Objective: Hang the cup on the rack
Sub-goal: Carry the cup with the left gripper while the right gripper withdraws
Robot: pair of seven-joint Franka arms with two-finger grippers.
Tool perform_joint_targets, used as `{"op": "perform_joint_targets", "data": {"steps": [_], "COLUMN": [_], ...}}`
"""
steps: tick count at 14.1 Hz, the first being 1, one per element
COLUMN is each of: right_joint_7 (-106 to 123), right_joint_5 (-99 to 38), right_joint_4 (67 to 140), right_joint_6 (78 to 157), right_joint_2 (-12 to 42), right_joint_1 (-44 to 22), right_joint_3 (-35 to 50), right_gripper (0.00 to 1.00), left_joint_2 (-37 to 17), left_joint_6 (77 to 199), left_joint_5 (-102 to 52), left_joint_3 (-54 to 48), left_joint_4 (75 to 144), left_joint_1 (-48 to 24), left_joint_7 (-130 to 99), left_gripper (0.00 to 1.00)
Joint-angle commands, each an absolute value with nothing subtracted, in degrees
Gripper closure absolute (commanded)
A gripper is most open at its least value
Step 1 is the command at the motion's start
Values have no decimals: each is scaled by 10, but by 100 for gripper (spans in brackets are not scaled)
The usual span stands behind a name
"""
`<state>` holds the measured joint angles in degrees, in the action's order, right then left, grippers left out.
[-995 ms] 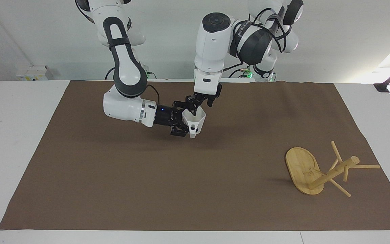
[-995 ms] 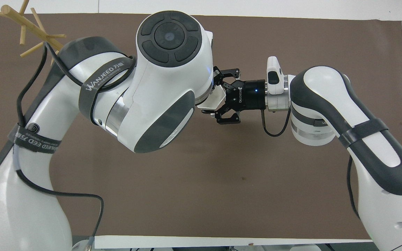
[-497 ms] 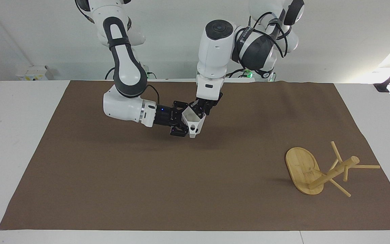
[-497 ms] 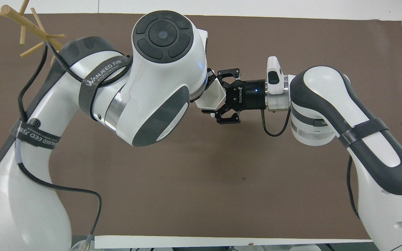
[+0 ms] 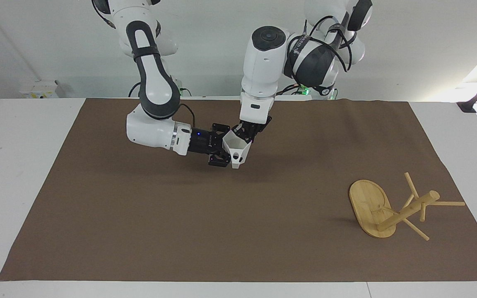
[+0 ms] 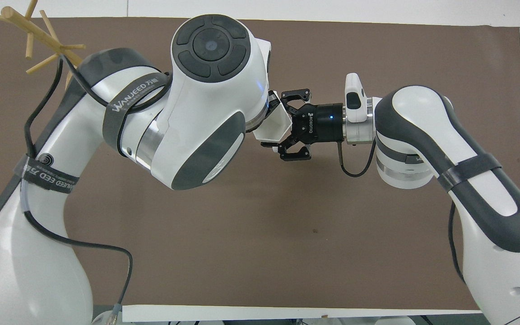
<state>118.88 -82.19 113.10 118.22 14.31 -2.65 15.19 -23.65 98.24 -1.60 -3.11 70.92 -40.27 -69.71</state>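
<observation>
The white faceted cup point(image 5: 237, 150) hangs in the air over the middle of the brown mat, mouth up, and both grippers hold it. My right gripper point(image 5: 227, 151) reaches in level from the side and is shut on the cup's body. From above, my left gripper point(image 5: 242, 134) is shut on the cup's rim. In the overhead view the cup point(image 6: 274, 126) shows beside the right gripper point(image 6: 283, 129), while the left gripper is hidden under its own arm. The bamboo rack point(image 5: 371, 205) stands upright on the mat toward the left arm's end, farther from the robots than the cup.
The brown mat point(image 5: 180, 215) covers most of the white table point(image 5: 15, 165). The rack's post and pegs point(image 5: 418, 205) stick up above its base; its pegs point(image 6: 34, 36) show at a corner of the overhead view.
My left gripper has closed on the cup's rim; a second ago it stood open over it. The left arm shifted slightly. The right gripper and cup have stayed put.
</observation>
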Motion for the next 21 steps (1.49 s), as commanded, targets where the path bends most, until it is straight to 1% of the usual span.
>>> {"op": "perform_joint_targets", "data": {"steps": [1,3,5,8,10,11,12,13,15,17,19,20,21], "right_joint_7": [1186,1187,1189,1190,1188,1186,1180,1164,1094,1027,948,907,873], "right_joint_5": [-838,-834,-817,-691,-614,-572,-530,-496,-420,-331,-219,-188,-165], "right_joint_4": [1139,1156,1159,1152,1146,1137,1127,1112,1085,1055,1003,983,956], "right_joint_6": [1188,1177,1133,1077,1028,1010,1003,997,984,977,969,953,933], "right_joint_2": [117,95,86,87,88,89,89,89,87,85,88,87,87], "right_joint_1": [-20,2,32,107,161,186,205,219,232,230,226,226,225], "right_joint_3": [150,150,149,149,149,149,149,149,148,148,150,150,149], "right_gripper": [0,0,0,0,0,0,0,0,0,0,0,0,0], "left_joint_2": [-228,-228,-229,-227,-218,-212,-209,-194,-151,-101,-47,-32,-27], "left_joint_6": [991,994,994,988,992,999,1034,1089,1236,1361,1534,1601,1654], "left_joint_5": [-18,-18,-18,-17,-14,-16,-19,-19,-33,-33,-33,-33,-32], "left_joint_3": [-27,-27,-26,-21,12,27,30,28,31,31,31,31,31], "left_joint_4": [724,724,724,722,723,729,743,774,879,996,1133,1179,1211], "left_joint_1": [-401,-401,-400,-399,-398,-393,-364,-340,-324,-318,-304,-297,-274], "left_joint_7": [-708,-708,-709,-715,-722,-716,-714,-708,-702,-700,-700,-700,-699], "left_gripper": [100,100,100,100,100,100,100,100,100,100,100,100,100]}}
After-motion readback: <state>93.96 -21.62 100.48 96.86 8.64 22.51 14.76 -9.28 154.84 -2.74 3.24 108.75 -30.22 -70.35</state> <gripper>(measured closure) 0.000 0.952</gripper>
